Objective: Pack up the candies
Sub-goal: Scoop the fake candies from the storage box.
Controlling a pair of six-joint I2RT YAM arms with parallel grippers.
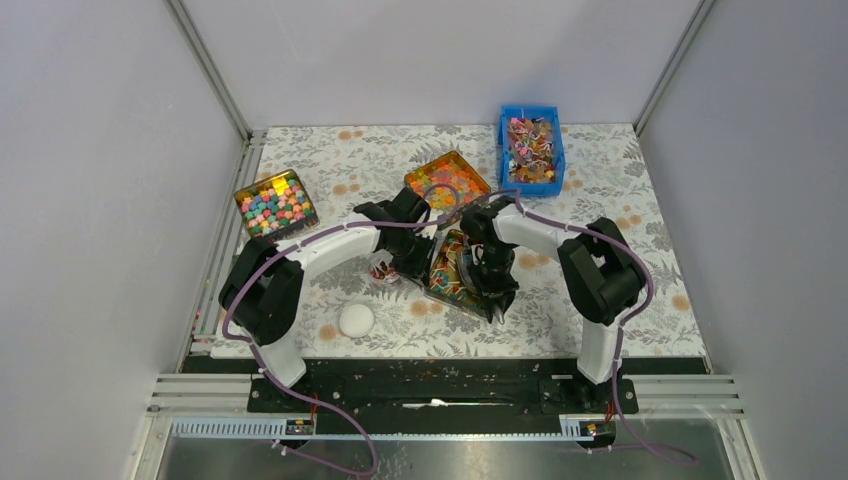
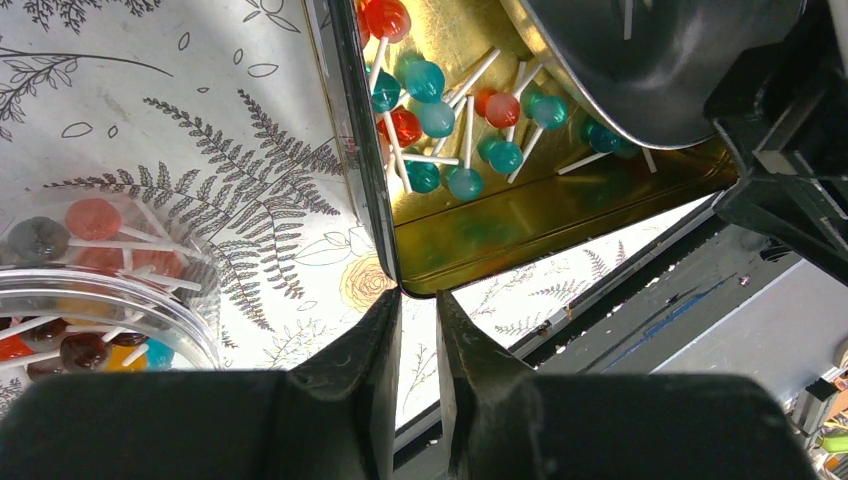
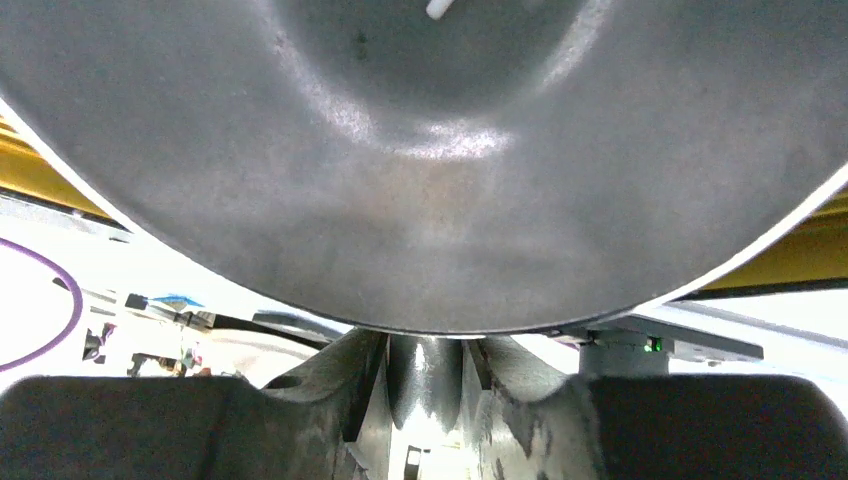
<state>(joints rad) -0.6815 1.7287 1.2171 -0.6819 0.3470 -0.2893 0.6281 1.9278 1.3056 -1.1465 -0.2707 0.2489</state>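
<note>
Pinching gold tin (image 2: 520, 215) by a corner with left tool (image 2: 418, 310), apparently. Clamping metal scoop (image 3: 420, 150) handle in right tool (image 3: 425, 385), holding bowl over tin, just right of candies (image 2: 440, 110) scattered inside.

Top looks down — wrists close, sharing tin (image 2: 560, 215) and scoop (image 2: 640, 70)

On the floral desk (image 1: 620, 200), a blue bin (image 1: 530, 110) at the far right holds the candies (image 1: 530, 150). At the far left sits a gold tin (image 1: 241, 203) of cube sweets (image 1: 275, 205), and right of it another tin (image 1: 430, 166) of orange pieces (image 1: 450, 180). Both arms meet at a tilted centre tin (image 1: 452, 303). A white disc (image 1: 356, 320) lies near left.
</note>
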